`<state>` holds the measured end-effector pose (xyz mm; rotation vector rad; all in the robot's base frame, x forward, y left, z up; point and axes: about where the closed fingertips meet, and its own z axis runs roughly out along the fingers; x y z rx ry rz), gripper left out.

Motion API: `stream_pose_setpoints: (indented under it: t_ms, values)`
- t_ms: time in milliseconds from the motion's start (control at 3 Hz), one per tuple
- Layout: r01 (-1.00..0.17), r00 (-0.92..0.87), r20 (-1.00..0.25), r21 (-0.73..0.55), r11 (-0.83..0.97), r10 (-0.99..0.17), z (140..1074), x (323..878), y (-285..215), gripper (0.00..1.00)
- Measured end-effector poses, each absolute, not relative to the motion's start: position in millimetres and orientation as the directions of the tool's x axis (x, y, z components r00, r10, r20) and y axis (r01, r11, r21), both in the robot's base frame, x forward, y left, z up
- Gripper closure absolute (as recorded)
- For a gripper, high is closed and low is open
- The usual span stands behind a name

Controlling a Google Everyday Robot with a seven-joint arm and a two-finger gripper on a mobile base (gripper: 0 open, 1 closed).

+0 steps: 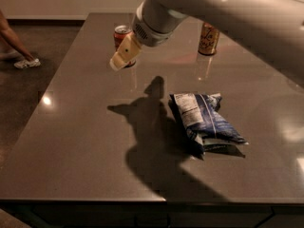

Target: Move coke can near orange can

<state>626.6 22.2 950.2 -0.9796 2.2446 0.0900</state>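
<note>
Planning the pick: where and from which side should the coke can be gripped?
Grip the coke can across its round side wall, about mid-height, likely coming from the near side: it stands upright, and the end effector hangs just in front of it. The orange can stands well apart to the right, so it should not obstruct.
</note>
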Motion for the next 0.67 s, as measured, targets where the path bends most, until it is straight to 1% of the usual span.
stream_pose_setpoints:
  t_ms: [333, 667]
  values:
    - [-0.625, -0.507, -0.645, -0.182, 0.759, -0.572, 943, 661, 44, 0.0]
    - [-0.603, -0.513, -0.667, -0.168, 0.78, -0.54, 938, 681, 59, 0.0]
